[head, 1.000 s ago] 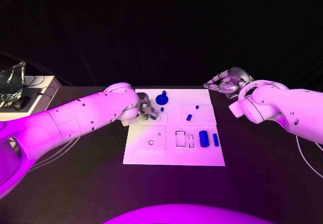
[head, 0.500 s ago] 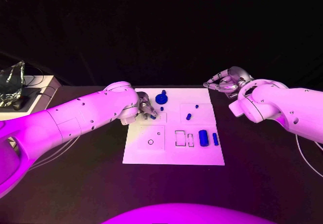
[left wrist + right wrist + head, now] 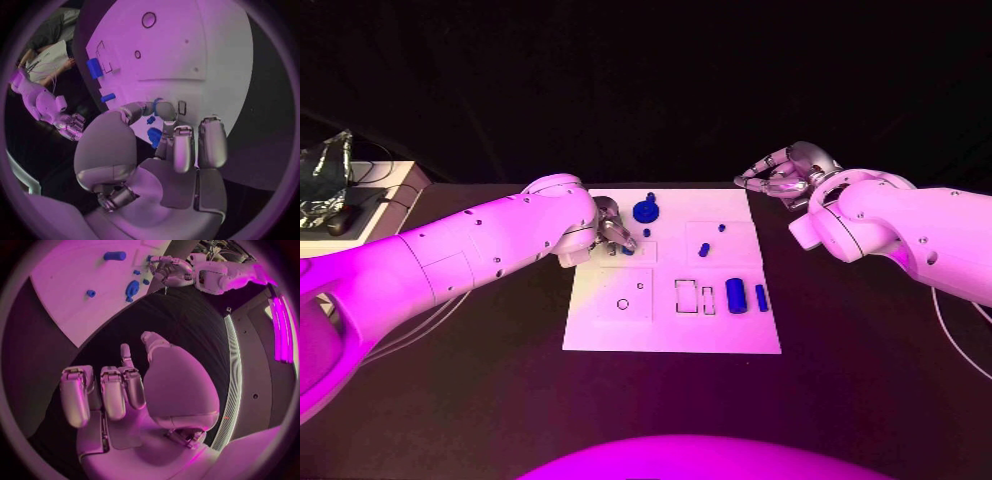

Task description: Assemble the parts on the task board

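The left hand (image 3: 613,233) sits low over the board's (image 3: 733,342) left side, fingers curled down onto a small blue part (image 3: 154,135). The left wrist view shows that part between the thumb and the fingers (image 3: 178,145), so the hand appears to be pinching it, though the contact itself is partly hidden. The low, closed posture suits fine placement: the part sits just above the board surface, near the outlined recesses.

The right hand (image 3: 786,172) hovers off the board, past its far right corner, above the table (image 3: 877,380). Its fingers are curled inward with nothing between them, as the right wrist view confirms (image 3: 125,390). It is judged to be parked clear so the left arm works unobstructed.

Outward from the left hand, the knob (image 3: 648,210), a large blue part, stands just beside the fingers on the far side of the board. A small peg (image 3: 705,250) lies near the board's middle. Two cylinders (image 3: 736,297) lie side by side toward the right edge, next to empty rectangular slots (image 3: 688,297). A ring mark (image 3: 623,304) lies nearer the left edge.

Most parts remain loose; assembly is judged to be at an early stage.
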`<state>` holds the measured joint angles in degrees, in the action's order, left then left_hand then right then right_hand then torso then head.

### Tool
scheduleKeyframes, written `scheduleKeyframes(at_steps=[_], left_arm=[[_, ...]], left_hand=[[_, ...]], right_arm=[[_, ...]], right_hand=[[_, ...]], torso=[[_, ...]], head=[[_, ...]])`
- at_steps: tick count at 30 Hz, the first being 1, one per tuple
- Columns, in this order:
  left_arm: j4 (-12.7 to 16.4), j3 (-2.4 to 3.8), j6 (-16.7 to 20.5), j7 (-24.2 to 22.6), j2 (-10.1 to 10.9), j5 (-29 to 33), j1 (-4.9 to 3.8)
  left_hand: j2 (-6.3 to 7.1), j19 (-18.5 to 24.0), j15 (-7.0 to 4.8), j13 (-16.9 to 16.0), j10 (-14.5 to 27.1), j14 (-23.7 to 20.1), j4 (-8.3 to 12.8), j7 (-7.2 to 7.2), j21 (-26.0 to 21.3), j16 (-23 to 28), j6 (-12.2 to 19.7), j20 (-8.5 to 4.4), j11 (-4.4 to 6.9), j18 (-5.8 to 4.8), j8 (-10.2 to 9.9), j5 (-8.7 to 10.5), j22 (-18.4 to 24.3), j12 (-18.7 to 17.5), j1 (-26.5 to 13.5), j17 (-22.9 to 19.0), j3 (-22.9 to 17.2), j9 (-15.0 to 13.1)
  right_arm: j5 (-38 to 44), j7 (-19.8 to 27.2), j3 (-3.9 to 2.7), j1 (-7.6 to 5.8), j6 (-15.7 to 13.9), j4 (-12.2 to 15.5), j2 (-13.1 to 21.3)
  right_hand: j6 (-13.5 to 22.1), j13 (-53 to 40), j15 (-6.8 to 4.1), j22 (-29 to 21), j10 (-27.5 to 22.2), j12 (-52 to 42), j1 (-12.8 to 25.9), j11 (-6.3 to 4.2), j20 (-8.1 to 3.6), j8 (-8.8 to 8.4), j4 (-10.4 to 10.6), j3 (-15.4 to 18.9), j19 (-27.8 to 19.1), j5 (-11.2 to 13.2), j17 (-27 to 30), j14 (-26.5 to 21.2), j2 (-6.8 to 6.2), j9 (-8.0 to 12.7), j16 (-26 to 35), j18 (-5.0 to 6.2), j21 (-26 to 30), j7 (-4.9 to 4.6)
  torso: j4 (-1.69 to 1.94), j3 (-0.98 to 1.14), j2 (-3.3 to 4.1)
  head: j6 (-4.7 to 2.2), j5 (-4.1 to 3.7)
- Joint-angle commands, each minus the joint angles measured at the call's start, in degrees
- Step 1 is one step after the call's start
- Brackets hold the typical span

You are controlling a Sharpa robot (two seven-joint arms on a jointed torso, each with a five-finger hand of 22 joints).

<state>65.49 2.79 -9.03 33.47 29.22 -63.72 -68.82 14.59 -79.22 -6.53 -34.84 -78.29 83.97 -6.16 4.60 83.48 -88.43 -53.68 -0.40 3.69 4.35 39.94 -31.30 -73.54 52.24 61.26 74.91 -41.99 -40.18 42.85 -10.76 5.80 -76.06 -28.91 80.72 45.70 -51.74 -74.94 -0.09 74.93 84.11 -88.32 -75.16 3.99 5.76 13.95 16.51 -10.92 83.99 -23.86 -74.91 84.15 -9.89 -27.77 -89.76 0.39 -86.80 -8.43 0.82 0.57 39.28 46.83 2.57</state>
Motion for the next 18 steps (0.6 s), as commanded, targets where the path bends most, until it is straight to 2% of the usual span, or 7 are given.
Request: scheduleKeyframes(at_steps=[1,5,14,18], left_arm=[[-0.17,-0.48,-2.98,1.73,-0.12,0.60,0.69],[-0.18,-0.47,-2.98,1.70,-0.16,0.88,0.69],[-0.22,-0.45,-2.74,1.62,-0.22,1.16,0.69],[-0.31,-0.42,-2.37,1.55,-0.27,1.19,0.69]], left_hand=[[-1.70,-0.46,-0.44,-0.07,-1.26,5.18,3.18,-5.16,0.20,-0.20,-5.52,0.03,0.61,-0.85,-0.01,0.62,-0.01,0.45,0.38,11.72,-2.86,-14.12],[-1.53,-0.45,-0.50,0.03,-1.27,5.15,2.11,-5.30,0.14,-0.17,-5.66,-0.02,0.69,-0.85,-0.27,0.82,-0.01,0.41,-0.60,11.63,-1.13,-14.33],[-1.33,-0.54,-0.66,-0.01,-1.10,5.11,-2.40,-5.61,-0.01,-0.10,-6.42,-0.19,0.90,-0.87,-1.13,1.06,-0.10,0.62,-3.30,11.47,5.33,-14.85],[-1.42,-0.56,-0.68,-0.04,-1.08,5.11,-3.01,-5.65,-0.02,-0.11,-6.50,-0.21,0.91,-0.87,-1.25,1.05,-0.12,0.68,-3.44,11.48,6.15,-14.92]], right_arm=[[0.56,0.57,-0.01,0.02,0.42,-0.01,-0.04],[0.56,0.55,-0.01,0.02,0.46,-0.03,-0.04],[0.56,0.57,-0.01,0.03,0.47,-0.11,-0.07],[0.56,0.59,-0.01,0.05,0.49,-0.15,-0.10]], right_hand=[[0.26,-13.23,-0.23,12.99,3.86,0.30,0.47,-0.17,-0.18,0.31,-0.03,-0.39,4.44,-0.20,-13.41,5.44,0.13,-0.05,0.32,0.49,0.35,-0.03],[0.26,-13.23,-0.23,12.99,3.86,0.30,0.47,-0.17,-0.18,0.31,-0.03,-0.39,4.44,-0.20,-13.41,5.44,0.13,-0.05,0.32,0.49,0.35,-0.03],[0.26,-13.23,-0.23,12.99,3.86,0.30,0.47,-0.17,-0.18,0.31,-0.03,-0.39,4.44,-0.20,-13.41,5.44,0.13,-0.05,0.32,0.49,0.35,-0.03],[0.26,-13.23,-0.23,12.99,3.86,0.30,0.47,-0.17,-0.18,0.31,-0.03,-0.39,4.44,-0.20,-13.41,5.44,0.13,-0.05,0.32,0.49,0.35,-0.03]], torso=[[-0.03,0.01,-0.02],[0.00,0.03,-0.01],[0.00,0.06,-0.02],[-0.03,0.06,0.01]], head=[[0.07,0.02],[0.09,0.06],[0.11,0.06],[0.09,0.09]])
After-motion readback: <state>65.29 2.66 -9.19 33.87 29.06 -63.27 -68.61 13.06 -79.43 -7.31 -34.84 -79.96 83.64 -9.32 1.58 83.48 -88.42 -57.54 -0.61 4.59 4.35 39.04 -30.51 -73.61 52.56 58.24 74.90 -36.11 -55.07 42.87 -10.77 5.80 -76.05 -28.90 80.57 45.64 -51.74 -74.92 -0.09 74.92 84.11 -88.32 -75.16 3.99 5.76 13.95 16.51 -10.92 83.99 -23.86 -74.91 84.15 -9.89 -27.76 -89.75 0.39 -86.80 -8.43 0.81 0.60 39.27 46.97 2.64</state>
